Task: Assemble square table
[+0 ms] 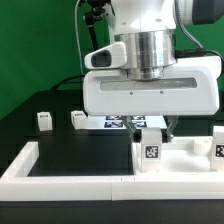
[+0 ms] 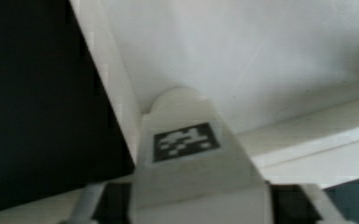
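The white plastic square panel with a raised rim (image 1: 185, 162) lies in the lower right of the exterior view on the black worktop (image 1: 75, 150). A short white block leg with a black-and-white square tag (image 1: 150, 152) stands upright at the panel's left edge, directly under the arm's broad white wrist housing (image 1: 150, 95). In the wrist view this leg fills the lower middle with its tag facing the camera. The panel's pale surface lies behind it, and the panel's rim runs as a straight line against the dark worktop. The grey fingers (image 2: 92, 207) flank the leg on both sides, but I cannot tell whether they press on it or stand just off it. A second tagged leg (image 1: 218, 148) stands at the right edge of the exterior view, by the panel's other side. Two smaller-looking tagged legs (image 1: 44, 121) lie just left of centre on bare worktop, apart from each other and well apart from the arm. The marker board (image 1: 112, 123) lies flat just beside them, partly behind the housing. The long white L-shaped border wall (image 1: 30, 165) closes off the lower left and the bottom edge. It leaves an open stretch of black worktop between itself and the panel.
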### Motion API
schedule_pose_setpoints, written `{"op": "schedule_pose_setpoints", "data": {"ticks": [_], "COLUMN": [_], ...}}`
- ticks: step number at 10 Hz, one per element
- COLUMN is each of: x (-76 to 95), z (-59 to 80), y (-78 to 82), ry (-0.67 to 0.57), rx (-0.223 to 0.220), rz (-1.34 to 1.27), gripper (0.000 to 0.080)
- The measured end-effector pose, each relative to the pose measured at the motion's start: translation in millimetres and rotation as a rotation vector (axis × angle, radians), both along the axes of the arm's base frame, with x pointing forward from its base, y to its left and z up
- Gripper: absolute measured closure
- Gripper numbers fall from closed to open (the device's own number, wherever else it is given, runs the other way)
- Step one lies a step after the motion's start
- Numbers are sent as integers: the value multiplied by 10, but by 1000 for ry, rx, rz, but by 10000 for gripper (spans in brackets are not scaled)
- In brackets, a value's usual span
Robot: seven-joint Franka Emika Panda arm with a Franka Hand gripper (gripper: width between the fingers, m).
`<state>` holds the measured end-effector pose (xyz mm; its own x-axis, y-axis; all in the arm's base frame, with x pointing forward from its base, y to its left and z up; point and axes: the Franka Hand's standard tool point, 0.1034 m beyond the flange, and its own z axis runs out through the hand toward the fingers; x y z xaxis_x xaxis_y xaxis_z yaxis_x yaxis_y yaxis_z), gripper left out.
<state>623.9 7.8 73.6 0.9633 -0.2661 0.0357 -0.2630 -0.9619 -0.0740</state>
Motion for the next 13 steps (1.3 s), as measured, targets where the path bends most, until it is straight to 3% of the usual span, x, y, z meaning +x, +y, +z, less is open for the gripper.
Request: {"op": "schedule_pose_setpoints", "data": {"ticks": [1,4,5,7,9,10,13], "x": [-1,0,11,21,12,13,6], "z": [-1,-2,-3,-4,2,11,-9], "y": [-13,-14,-13,-27,-28,-40,-12], "ry": [0,13,25,67,131,146,158], "rx": [-1,11,17,59,149,167,170], "rz": [-3,-216,-418,-804,-1141,-1230,-1388], "gripper": [509,509,509,509,508,508,508]}}
